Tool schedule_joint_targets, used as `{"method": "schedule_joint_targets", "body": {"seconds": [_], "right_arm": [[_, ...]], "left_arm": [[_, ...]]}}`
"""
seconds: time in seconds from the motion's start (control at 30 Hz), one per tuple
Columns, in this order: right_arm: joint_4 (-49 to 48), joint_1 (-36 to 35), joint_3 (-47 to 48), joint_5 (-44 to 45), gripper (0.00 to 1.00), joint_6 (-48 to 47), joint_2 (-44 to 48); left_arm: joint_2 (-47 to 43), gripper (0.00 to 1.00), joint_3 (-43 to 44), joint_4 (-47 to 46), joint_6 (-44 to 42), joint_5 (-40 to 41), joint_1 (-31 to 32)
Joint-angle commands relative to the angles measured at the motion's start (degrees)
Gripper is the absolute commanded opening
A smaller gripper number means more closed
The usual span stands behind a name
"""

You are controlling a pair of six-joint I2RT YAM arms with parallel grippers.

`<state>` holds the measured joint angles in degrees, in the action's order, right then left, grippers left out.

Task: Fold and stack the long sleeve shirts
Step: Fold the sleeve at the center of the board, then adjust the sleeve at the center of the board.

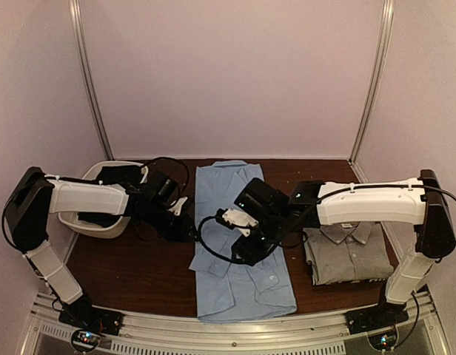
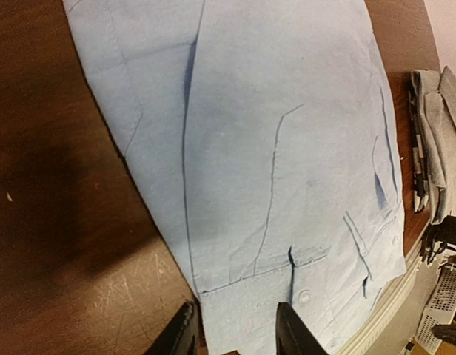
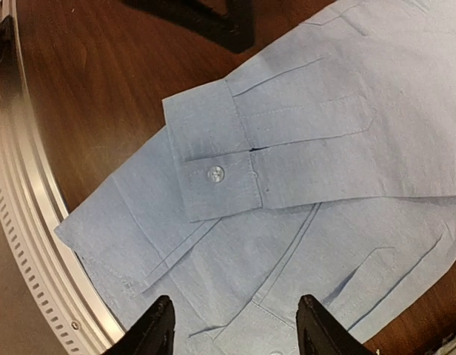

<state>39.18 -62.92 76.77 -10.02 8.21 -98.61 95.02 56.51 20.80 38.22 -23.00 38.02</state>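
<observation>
The light blue shirt (image 1: 239, 274) lies flat in a long strip down the middle of the table, sleeves folded in, collar at the far end. A buttoned cuff (image 3: 213, 174) lies on top near the front edge. The grey shirt (image 1: 350, 251) lies folded at the right; it also shows at the edge of the left wrist view (image 2: 443, 140). My left gripper (image 1: 189, 228) is open at the blue shirt's left edge, its fingers either side of a cuff (image 2: 243, 310). My right gripper (image 1: 246, 251) is open and empty above the shirt's middle (image 3: 287, 251).
A white tub (image 1: 102, 214) with dark contents stands at the back left, under the left arm. A metal rail (image 1: 228, 329) runs along the table's front edge, close to the shirt's hem. White walls close in the back and sides.
</observation>
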Motion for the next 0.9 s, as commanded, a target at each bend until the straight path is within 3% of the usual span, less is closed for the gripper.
{"method": "schedule_joint_targets", "body": {"seconds": [0.0,0.23,0.53,0.6,0.87], "right_arm": [[-13.0,1.8,-7.7,-3.1,0.58,9.8,4.4],[-22.9,6.2,-18.9,-3.6,0.58,17.3,10.4],[-27.3,9.4,-24.1,-4.4,0.61,20.2,13.1],[-27.6,9.6,-24.6,-4.2,0.69,20.4,13.2],[-29.8,9.8,-26.5,-4.3,0.70,21.1,13.7]], "left_arm": [[-1.3,0.38,-4.1,-1.4,-1.1,-0.2,-0.2],[-3.6,0.40,-10.3,-1.6,0.8,1.6,1.8],[-3.5,0.37,-12.2,-4.3,3.9,0.5,5.2],[-3.4,0.35,-12.0,-4.3,4.3,0.6,5.8],[-3.4,0.10,-10.3,-3.2,4.9,-0.4,7.3]]}}
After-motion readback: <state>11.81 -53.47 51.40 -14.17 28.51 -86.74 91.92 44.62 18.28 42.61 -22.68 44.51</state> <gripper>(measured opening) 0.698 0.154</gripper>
